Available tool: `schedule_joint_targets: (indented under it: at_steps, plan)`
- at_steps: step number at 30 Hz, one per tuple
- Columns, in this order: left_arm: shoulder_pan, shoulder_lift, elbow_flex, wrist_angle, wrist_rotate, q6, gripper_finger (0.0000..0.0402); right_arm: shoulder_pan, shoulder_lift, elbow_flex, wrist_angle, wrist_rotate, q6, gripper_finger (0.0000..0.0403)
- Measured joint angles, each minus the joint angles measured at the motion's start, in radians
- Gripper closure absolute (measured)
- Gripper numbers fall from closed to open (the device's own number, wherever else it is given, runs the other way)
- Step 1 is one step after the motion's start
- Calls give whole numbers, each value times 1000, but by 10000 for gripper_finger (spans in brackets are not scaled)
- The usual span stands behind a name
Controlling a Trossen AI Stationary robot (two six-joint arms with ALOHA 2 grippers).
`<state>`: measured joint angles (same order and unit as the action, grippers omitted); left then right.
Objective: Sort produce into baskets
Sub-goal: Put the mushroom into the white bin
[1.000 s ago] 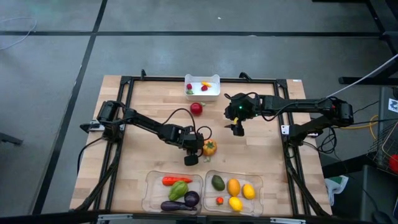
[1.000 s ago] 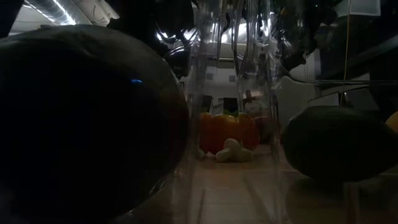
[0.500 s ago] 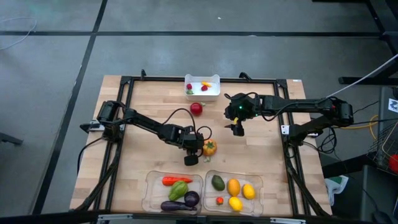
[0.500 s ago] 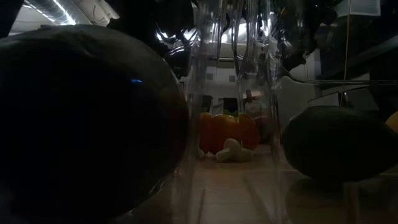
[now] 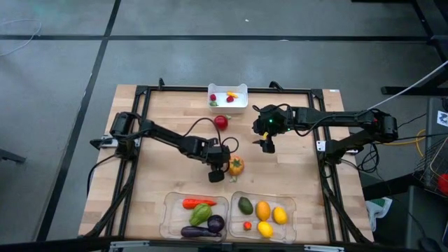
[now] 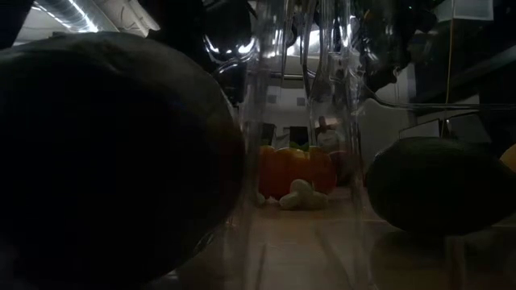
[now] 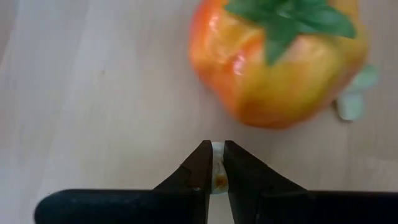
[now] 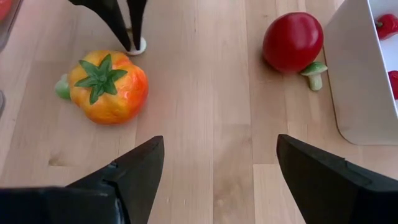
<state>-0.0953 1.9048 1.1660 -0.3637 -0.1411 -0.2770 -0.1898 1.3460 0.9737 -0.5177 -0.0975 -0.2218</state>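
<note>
The pale wooden desk (image 5: 161, 140) carries everything, so take the orange-and-yellow toy pepper with the green stem (image 5: 236, 166) near its middle as the marker. Toward the near edge from that pepper sit two clear plastic rounded trays side by side: the left tray (image 5: 170, 210) holds an orange carrot, a green pepper and purple pieces, the right tray (image 5: 290, 203) a dark green avocado-like piece, orange and yellow fruits and a tiny red piece. Toward the far edge from the pepper stands the small white rectangular bin (image 5: 239, 103) with tiny red pieces inside. The left gripper (image 7: 214, 163) is down at the desk just beside the pepper, jaws narrowed onto a tiny white piece (image 7: 217, 167) pinched between them. The right gripper (image 8: 217, 155) hangs beyond the pepper on the bin's side, jaws wide, holding nothing. The round red apple (image 8: 292, 41) lies between the pepper and the bin, with a small green-capped mushroom piece (image 8: 315, 71) touching it.
</note>
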Motion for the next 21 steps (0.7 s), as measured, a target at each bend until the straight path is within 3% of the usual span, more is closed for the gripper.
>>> schedule_joint_targets:
  at_steps: [8,21]
  plan:
    - [48,-7,0,-4,0,49,369,0,0,0,0,0,0,95]
    - [202,-150,0,-15,-3,139,369,0,0,0,0,0,0,95]
